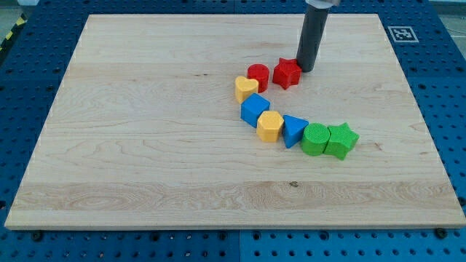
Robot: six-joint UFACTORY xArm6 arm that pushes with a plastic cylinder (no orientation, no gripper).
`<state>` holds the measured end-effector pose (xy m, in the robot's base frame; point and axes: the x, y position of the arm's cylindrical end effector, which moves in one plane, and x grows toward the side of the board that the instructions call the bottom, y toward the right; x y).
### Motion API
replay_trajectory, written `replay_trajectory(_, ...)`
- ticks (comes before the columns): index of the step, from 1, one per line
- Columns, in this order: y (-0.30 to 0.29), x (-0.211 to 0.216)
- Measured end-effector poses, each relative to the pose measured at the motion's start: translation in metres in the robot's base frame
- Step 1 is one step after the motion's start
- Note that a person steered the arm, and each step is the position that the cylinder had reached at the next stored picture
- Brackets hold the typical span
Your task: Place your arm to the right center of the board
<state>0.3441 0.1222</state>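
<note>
You are looking at eight small coloured blocks lying in a curved chain, and the blue cube-shaped block [255, 110] is serving as the landmark. Just toward the view's top-left of it, the yellow heart-shaped block [246, 89] is touching it. Above that, toward the view's top, the red cylinder block [258, 76] is sitting, and the red star-shaped block [287, 73] is resting beside it, up and to the view's right of the cube. Touching the cube's lower right, the yellow hexagonal block [270, 126] is lying, with the blue triangular block [293, 130] following. Farther to the view's right, the green cylinder block [315, 139] and the green star-shaped block [341, 140] are ending the chain.
</note>
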Motion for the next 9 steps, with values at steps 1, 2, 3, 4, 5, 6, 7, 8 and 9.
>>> replay_trajectory(1, 0.0, 0.005)
replay_trajectory(2, 0.0, 0.026)
replay_trajectory(3, 0.0, 0.048)
replay_trajectory(4, 0.002, 0.055)
replay_trajectory(5, 0.04, 0.024)
replay_trajectory(6, 0.082, 0.003)
replay_trajectory(7, 0.111, -0.009)
replay_trajectory(8, 0.119, -0.009)
replay_trajectory(9, 0.119, -0.009)
